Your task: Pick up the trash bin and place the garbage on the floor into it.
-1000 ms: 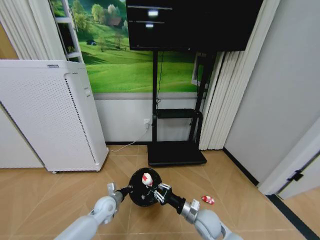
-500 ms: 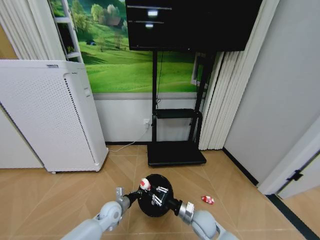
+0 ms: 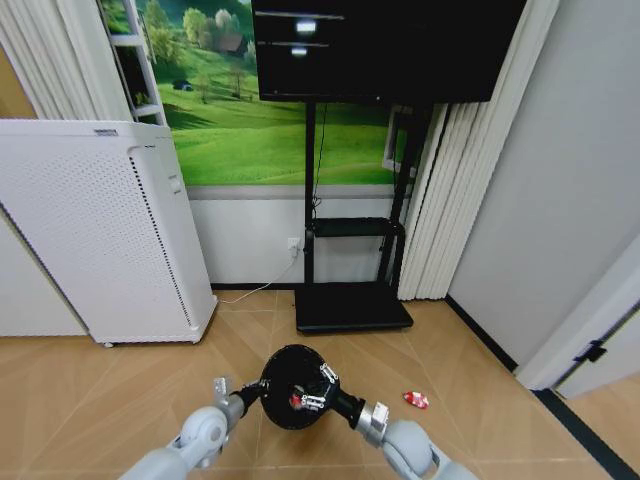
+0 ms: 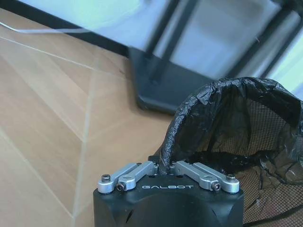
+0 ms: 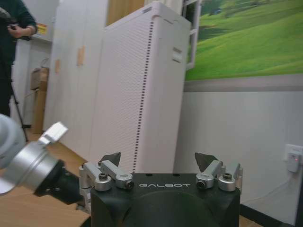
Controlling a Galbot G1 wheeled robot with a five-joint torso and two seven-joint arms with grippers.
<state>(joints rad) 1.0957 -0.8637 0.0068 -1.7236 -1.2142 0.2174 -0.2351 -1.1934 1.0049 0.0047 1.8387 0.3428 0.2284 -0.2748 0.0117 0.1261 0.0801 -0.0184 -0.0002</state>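
Left gripper (image 4: 168, 166) jaws clamp trash bin (image 3: 293, 385) rim; right gripper (image 5: 160, 163) jaws wide, empty. Red-white wrapper (image 3: 296, 402) inside (apparently). Next: floor wrapper (image 3: 415, 400), needs reach rightward.

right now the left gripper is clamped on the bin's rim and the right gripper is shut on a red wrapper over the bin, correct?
Not quite. The left gripper is clamped on the trash bin rim, but the right gripper is open and holds nothing, as the right wrist view shows. In the head view it sits over the bin, with a red-and-white wrapper inside.
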